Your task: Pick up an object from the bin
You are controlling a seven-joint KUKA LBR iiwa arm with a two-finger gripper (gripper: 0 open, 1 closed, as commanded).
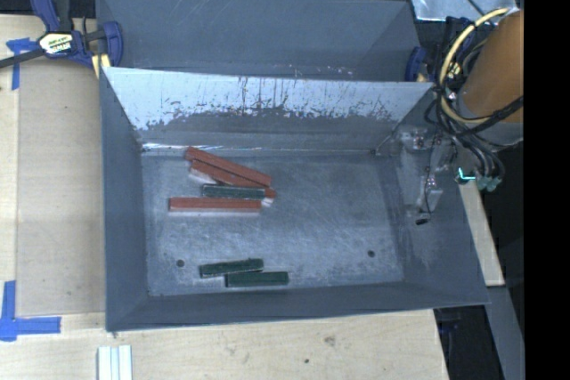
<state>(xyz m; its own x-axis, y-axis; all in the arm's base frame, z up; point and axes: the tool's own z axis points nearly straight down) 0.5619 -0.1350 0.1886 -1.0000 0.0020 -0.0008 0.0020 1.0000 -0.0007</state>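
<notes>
Bars of two colours are noted lying flat on the floor of the grey bin (125, 218). None can be called the target yet, since none is under the gripper.

Upper-left group: an upper red-brown bar (224, 166) is laid aslant. A short dark green bar (233, 190) is partly laid over its right part. A lower red-brown bar (216, 204) lies level just below (whether it touches the green one cannot be settled).

Front group: a left front green bar (231, 267) and a right front green bar (256, 278) are set side by side and staggered, near the front wall.

Placement, as judged: the sloped walls would shed loose things down to the level floor, which would account for every bar resting flat there. The gripper (422, 214) hangs over the foot of the right wall, well apart from both groups. This is read as a standoff at the side that leaves the floor unobstructed.

Hard to make out: whether the gripper is wide or narrow cannot be told, as it is seen thin against the grey wall; no bar is seen in it. The orange cover (499, 67) and its cables are cut off at the right. Part of a red-brown bar is hidden by the overlap.
</notes>
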